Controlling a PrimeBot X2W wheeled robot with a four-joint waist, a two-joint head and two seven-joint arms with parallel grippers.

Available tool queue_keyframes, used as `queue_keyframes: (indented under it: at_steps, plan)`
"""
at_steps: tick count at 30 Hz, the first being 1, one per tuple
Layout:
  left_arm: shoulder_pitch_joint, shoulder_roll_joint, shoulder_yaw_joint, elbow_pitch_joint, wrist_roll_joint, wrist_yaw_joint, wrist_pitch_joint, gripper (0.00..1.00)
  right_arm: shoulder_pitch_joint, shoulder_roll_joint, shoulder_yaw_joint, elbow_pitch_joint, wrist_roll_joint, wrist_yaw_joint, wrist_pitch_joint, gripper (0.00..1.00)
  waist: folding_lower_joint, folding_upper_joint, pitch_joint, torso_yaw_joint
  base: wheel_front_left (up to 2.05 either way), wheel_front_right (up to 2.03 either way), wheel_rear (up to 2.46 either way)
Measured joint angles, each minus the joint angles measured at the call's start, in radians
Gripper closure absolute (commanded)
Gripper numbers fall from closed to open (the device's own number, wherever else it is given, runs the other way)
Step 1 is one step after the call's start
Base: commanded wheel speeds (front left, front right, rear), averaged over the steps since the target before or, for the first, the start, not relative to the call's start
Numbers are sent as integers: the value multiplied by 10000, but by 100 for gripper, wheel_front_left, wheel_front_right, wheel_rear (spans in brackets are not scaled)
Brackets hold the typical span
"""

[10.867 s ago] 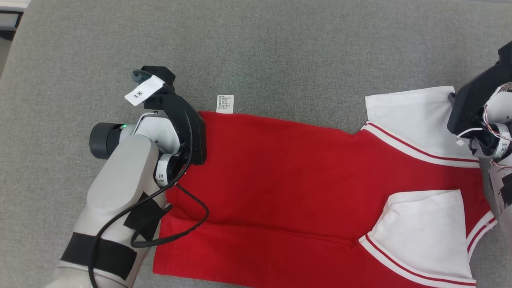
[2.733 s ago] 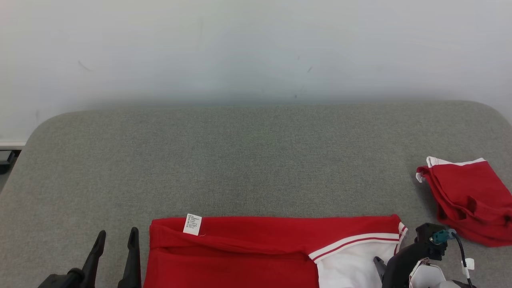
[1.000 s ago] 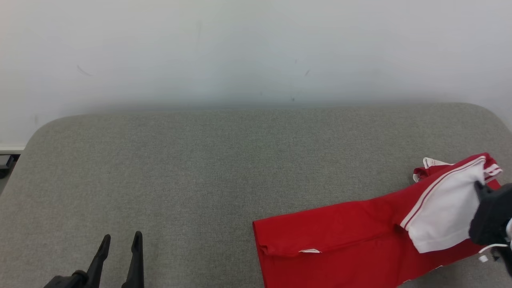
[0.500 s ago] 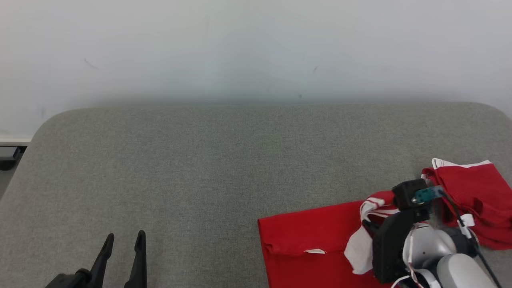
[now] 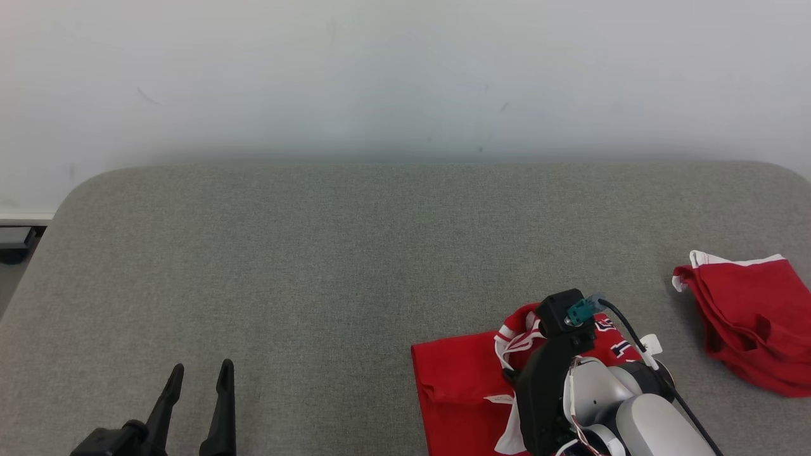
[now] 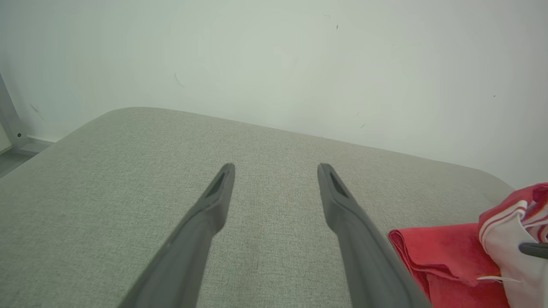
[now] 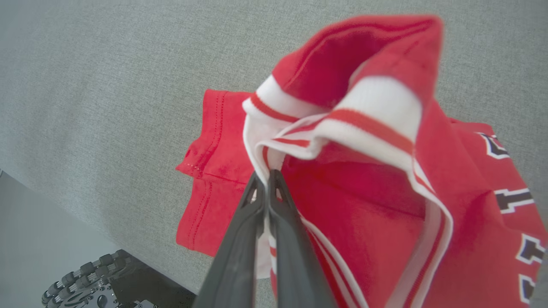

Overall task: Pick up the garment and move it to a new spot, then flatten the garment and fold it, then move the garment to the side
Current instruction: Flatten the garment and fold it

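Two states: right end effector (image 7: pixel 265 175) gripped the garment (image 5: pixel 453 377) at lower right; left end effector (image 5: pixel 201 366) stood open at lower left.

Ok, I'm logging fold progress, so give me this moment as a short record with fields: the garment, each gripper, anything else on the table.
garment: red, white striped trim; part lies flat on the table, one end raised
right gripper: shut on the trim at the raised end
left gripper: open, empty, over bare table beside the garment
second red garment: bunched, on the table's right side, apart from the first
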Motion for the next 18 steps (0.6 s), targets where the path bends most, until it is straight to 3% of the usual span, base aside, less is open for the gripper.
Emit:
queue_keyframes:
  at_steps: [18]
  plan:
    - [-10,-19,-46,-2,0,2,0,0,-676,318,702,1402,245,-105,-307,100,0,0,20,162,0,0,0]
